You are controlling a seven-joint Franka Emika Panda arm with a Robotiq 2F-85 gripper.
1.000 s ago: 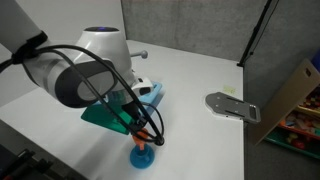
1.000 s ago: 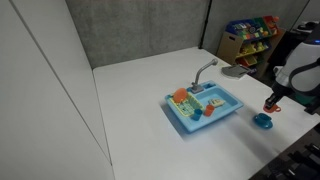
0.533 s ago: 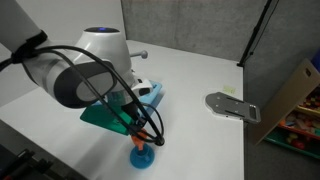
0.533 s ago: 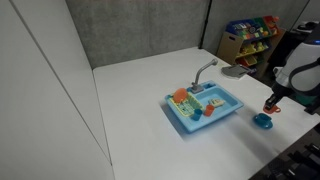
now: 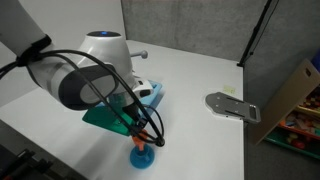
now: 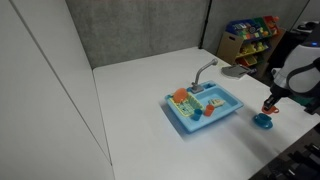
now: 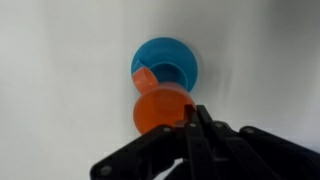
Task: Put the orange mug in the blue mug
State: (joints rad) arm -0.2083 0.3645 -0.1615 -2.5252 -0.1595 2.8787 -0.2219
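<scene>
The blue mug stands upright on the white table, seen from above in the wrist view; it also shows in both exterior views. My gripper is shut on the rim of the orange mug, which hangs just above and beside the blue mug, overlapping its near edge. In an exterior view the orange mug sits directly over the blue mug, partly hidden by cables. In an exterior view it shows as a small orange spot under my gripper.
A blue toy sink with a grey faucet and small items inside stands near the table's middle. A grey flat object lies at the table edge. A shelf of colourful items stands behind.
</scene>
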